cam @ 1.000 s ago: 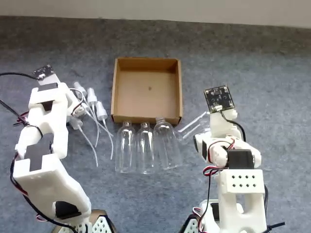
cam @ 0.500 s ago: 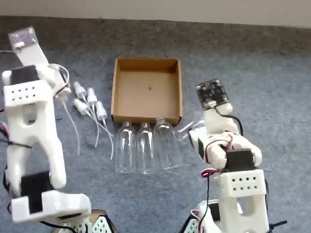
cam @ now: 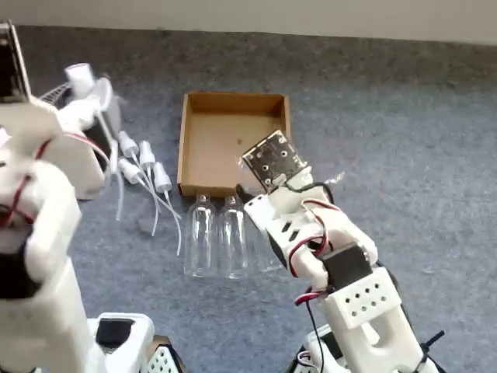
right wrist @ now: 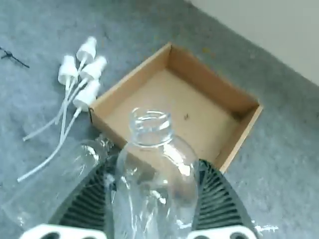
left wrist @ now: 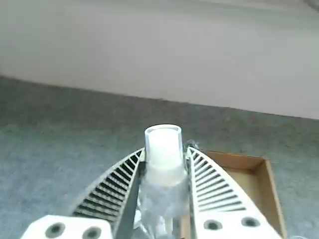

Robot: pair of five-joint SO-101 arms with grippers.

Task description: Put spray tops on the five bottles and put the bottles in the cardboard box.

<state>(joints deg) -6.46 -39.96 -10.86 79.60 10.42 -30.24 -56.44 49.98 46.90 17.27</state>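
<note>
Left gripper (left wrist: 164, 158) is pinching a spray top (left wrist: 163, 144) by the collar, with the cap end sticking out past the fingertips, lifted well off the tabletop (cam: 404, 116). I think its tube hangs down behind the fingers, but that bit is mostly hidden, so don't quote me.

Right gripper (right wrist: 154, 174) is clamped round the body of a bottle (right wrist: 152, 159), leaving the neck poking out and the mouth open. That makes sense to me: one arm offers the open neck and the other brings the top, so the tube can be fed in and the cap seated. They aren't together yet. In the high view the top is way out at the left, and the right arm sits over the near wall of the box (cam: 233, 144).

Four loose tops (cam: 144, 165) are bunched just left of the box, tubes trailing toward the arms. More bottles (cam: 217, 233) lie side by side with their necks at the box's near wall. None are in the box yet.

Possible trouble: those lying bottles are right under the right arm, and the long tubes look easy to snag.
</note>
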